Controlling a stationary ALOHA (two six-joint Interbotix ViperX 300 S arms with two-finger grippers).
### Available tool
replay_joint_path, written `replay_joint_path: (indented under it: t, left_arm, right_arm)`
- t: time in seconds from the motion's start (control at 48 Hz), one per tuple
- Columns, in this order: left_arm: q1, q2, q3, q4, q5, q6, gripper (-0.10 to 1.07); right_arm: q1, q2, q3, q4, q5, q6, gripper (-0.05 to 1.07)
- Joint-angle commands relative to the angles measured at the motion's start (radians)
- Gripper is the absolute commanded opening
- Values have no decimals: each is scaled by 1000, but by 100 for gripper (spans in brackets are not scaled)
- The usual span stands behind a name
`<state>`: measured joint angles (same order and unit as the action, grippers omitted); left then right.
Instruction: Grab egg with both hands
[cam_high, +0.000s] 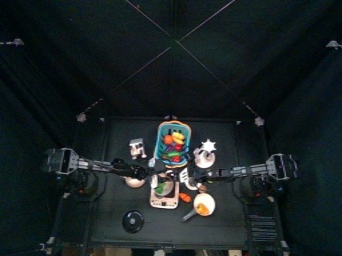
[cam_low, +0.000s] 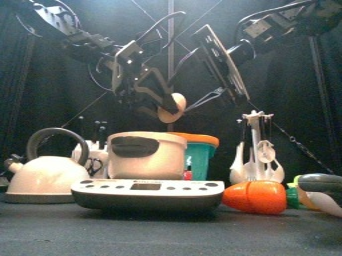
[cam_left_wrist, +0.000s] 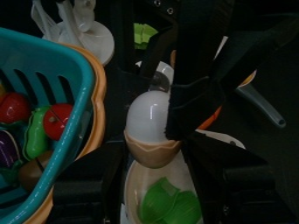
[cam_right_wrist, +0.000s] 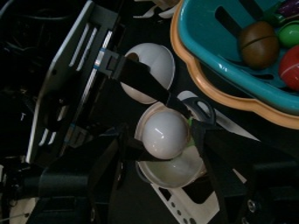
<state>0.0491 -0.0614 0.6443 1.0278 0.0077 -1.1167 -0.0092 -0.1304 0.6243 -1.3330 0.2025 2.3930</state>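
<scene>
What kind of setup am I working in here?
Probably a robot test pen with toy kitchen props: black curtains wall in a small table holding a kettle, a cooktop and a basket of play food.

Black table (cam_low: 54, 235), kettle (cam_low: 47, 170), cooktop (cam_low: 147, 193), basket (cam_high: 175, 143), carrot (cam_low: 257, 197)

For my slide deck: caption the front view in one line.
Both arms hold an egg in mid-air above a cooktop, pot and kettle.
</scene>
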Motion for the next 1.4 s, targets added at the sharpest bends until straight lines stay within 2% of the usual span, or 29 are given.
replay_joint_path:
  t: [0.0, 0.542, 1.0, 1.375]
  left_arm:
    - [-2, -6, -28, 2, -6, -2, 76]
    - [3, -11, -26, 5, -5, 0, 76]
    - [6, -9, -25, 3, 0, 0, 76]
    - [8, -11, -23, 2, 3, 0, 76]
  right_arm:
    - [-11, -8, -31, -5, -9, -2, 91]
    - [-20, 18, -32, -5, -31, -3, 89]
    - [-15, 18, -31, 6, -31, -2, 69]
    - [-14, 12, -23, 0, -66, -2, 69]
